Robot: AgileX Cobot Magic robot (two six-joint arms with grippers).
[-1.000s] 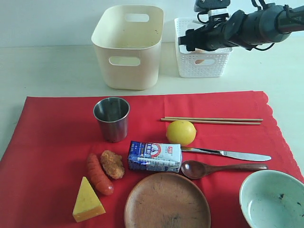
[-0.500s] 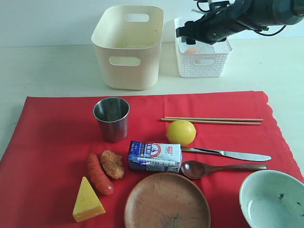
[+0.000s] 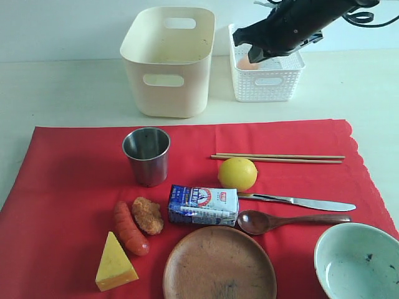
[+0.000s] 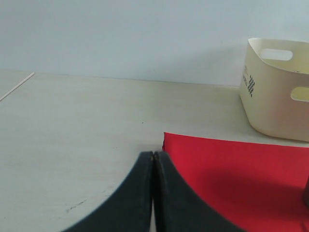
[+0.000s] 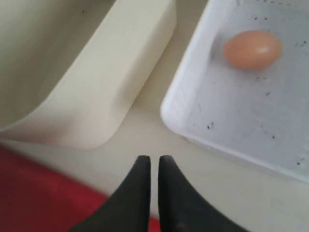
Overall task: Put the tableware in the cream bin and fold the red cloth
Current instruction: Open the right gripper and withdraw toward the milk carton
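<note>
Nearest, on the large bright red cloth (image 3: 68,187) with one wavy edge: a round brown wooden plate (image 3: 219,265), a pale green-white bowl (image 3: 358,261) to its right, a yellow cheese wedge (image 3: 114,265) to its left.

A little further back: a red sausage (image 3: 130,228) touching a brown fried piece (image 3: 147,215), then a small blue-white milk carton (image 3: 203,205), then a dark wooden spoon (image 3: 287,220) with a metal table knife (image 3: 296,201) just behind it.

Behind those: a shiny steel cup (image 3: 146,156) standing upright, a yellow lemon (image 3: 237,174), and a pair of wooden chopsticks (image 3: 277,157) lying side by side. All the tableware on the cloth, none in the bin.

Past the cloth, on the pale table (image 3: 62,93): a tall cream plastic bin (image 3: 168,81), and beside it a low white lattice basket (image 3: 268,87) with a brown egg (image 3: 248,63) inside.

Farthest and highest: the right claw (image 5: 154,159), up in the air over the basket, nearly pinched together with only a thin slit, holding nothing.

Off to the left side, near the cloth's corner: the left claw (image 4: 153,154), pressed tight together, holding nothing.
</note>
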